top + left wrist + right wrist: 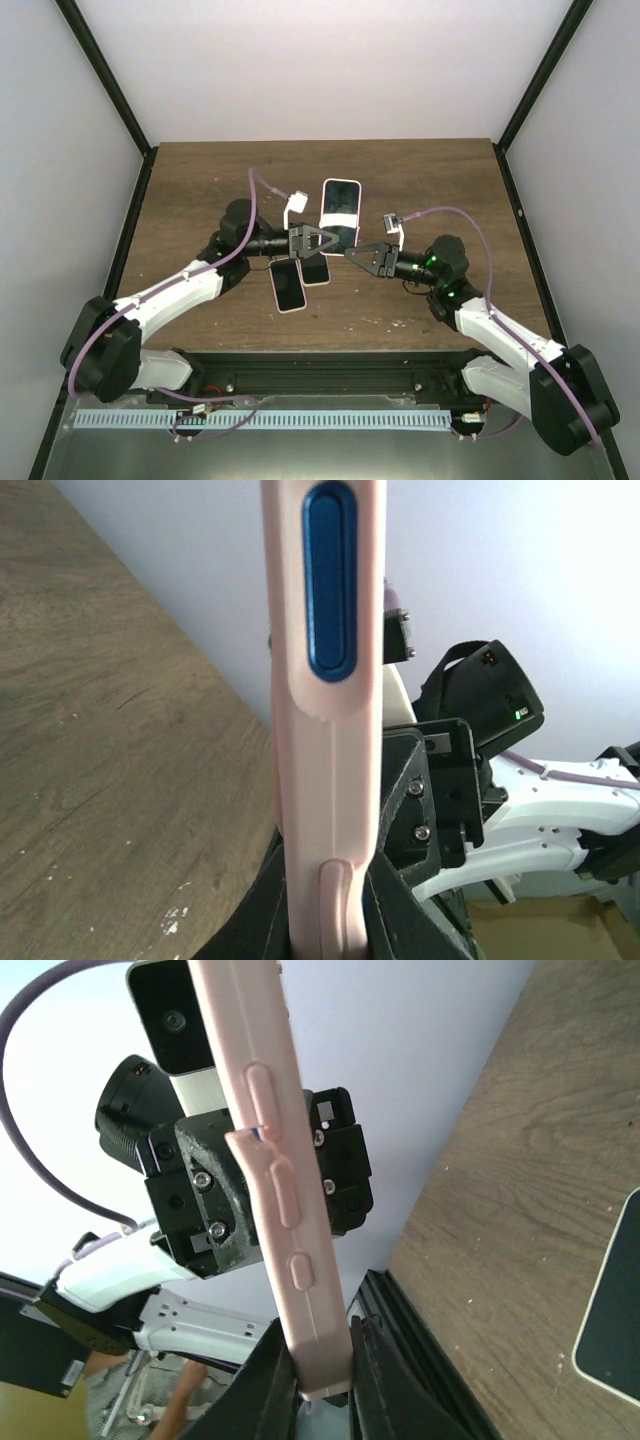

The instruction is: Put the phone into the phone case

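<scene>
**Pink phone case (330,780) gripped by both of your arms**

You see the case edge-on in both wrist views, raised off the tabletop (200,200) near its middle. Your left gripper (328,925) has its jaws clamped on one end. Your right gripper (322,1385) has its jaws pressed against both faces of the same end, from the opposite side. A blue oval shows through an opening in the case's side, but you cannot tell whether a handset sits inside. A pale-rimmed phone (340,208) lies flat on the near side of the grippers, and a pink-rimmed phone (288,285) lies just nearer.
</scene>
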